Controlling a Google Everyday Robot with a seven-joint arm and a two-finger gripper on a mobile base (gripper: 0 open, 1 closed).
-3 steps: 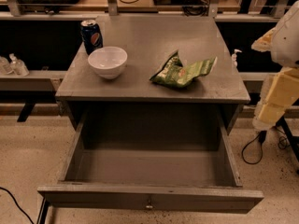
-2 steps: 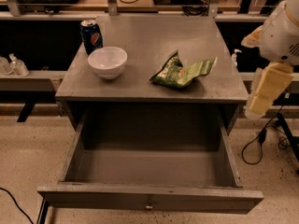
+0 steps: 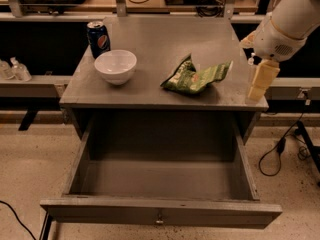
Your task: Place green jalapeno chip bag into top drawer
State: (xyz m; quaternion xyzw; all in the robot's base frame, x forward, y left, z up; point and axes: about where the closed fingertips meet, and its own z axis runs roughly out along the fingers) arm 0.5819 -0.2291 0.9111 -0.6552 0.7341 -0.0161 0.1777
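The green jalapeno chip bag lies crumpled on the grey table top, right of centre. The top drawer is pulled fully out below the table, its inside bare, with a small metal knob on the front panel. My gripper hangs from the white arm at the table's right edge, its pale fingers pointing down, to the right of the bag and apart from it. It holds nothing that I can see.
A white bowl stands on the table's left part, with a blue soda can behind it. Cables run over the floor at right. A shelf rail with small clear bottles lies at left.
The arm and gripper have moved left and downward, from beside the table's right side to over its right edge, closer to the bag. The bag, bowl, can and drawer have not moved.
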